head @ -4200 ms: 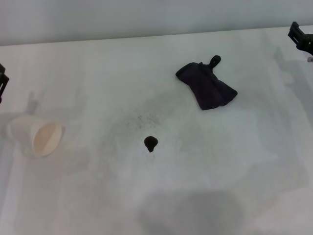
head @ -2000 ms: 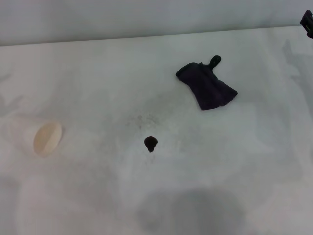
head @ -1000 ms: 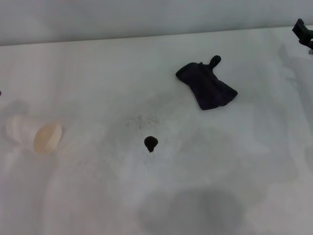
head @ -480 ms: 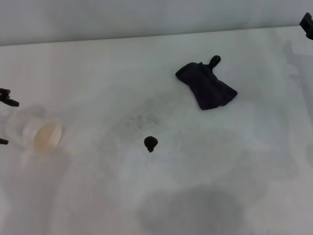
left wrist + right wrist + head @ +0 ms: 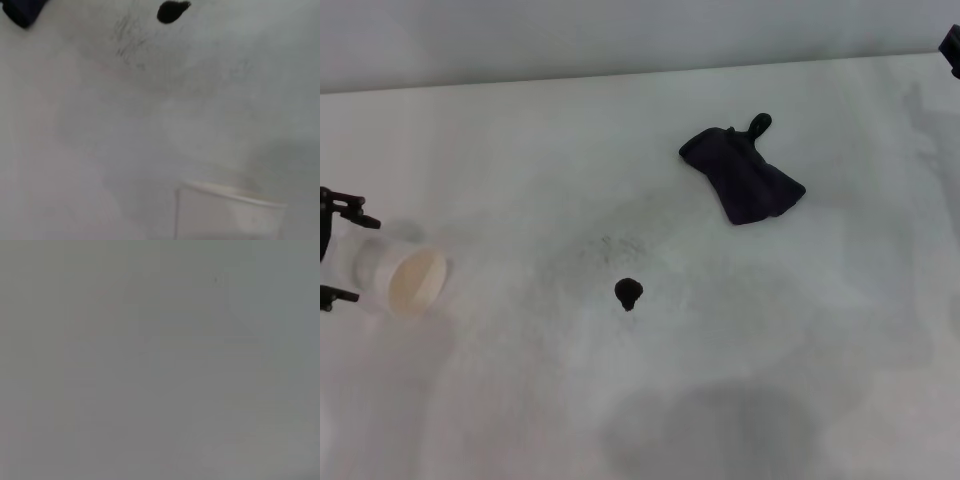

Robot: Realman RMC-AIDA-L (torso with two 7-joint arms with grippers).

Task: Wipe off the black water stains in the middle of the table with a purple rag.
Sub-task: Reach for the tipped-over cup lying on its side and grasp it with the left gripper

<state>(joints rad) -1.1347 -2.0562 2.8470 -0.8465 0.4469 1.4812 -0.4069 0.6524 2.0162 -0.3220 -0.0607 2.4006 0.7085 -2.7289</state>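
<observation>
A: Head view first, taking the black water stains as the landmark. What lies around them?

B: They sit as one small dark blot on the table, mid-surface. The purple rag lies up and to the right of the blot, well apart from it, flat and untouched, with its loop pointing away. A white paper cup lies on its side far to the left of the blot.

A: And the arms?

B: The left gripper is at the left edge, its two fingers spread wide either side of the cup's base (around it, but whether they touch it I cannot tell). The right gripper is only a dark sliver at the far right corner, beyond the rag; how its fingers stand I cannot tell.

A: Left wrist view?

B: The blot shows far off, a corner of the rag farther on, and the cup's rim close by.

A: Right wrist view?

B: Plain grey, nothing to make out.

A: So, progress?

B: I'd judge none yet: the stain is whole and the rag is in no gripper. Picking up, carrying and wiping all remain.
</observation>
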